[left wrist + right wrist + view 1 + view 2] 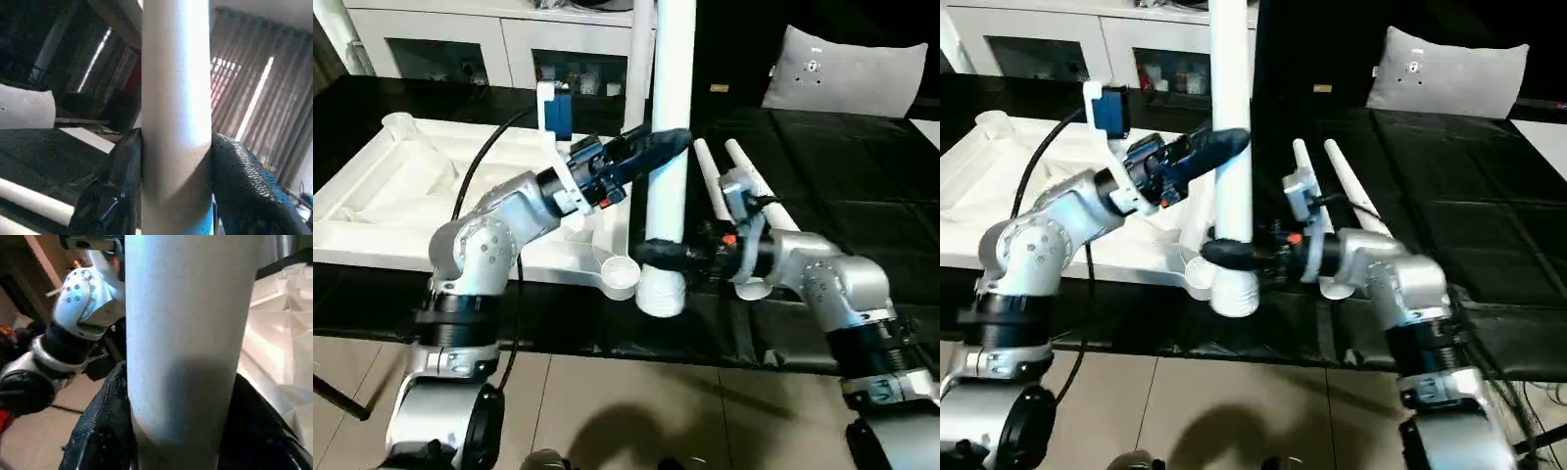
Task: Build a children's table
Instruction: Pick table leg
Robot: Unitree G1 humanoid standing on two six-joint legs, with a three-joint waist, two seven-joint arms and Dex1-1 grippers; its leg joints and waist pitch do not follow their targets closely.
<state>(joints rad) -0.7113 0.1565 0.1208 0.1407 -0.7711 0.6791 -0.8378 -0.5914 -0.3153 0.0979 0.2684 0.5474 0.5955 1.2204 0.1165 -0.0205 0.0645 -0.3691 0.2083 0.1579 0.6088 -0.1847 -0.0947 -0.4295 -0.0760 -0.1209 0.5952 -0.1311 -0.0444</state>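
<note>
Table leg [670,147], white tapered round plastic, is held upright in the air above the counter's [862,196] near edge, just beside a round corner socket [620,277] of the upside-down ribbed tabletop [401,186]. I'm holding it with both claws: left claw [668,143] clamping mid-shaft, right claw [658,253] clamping near the wide base. Wrist views are showing textured black pads [239,181] pressing the smooth shaft. Head views are showing two spare legs [734,181] lying beside it.

Home: curtains [254,107], glass-door cabinet [499,44]
</note>
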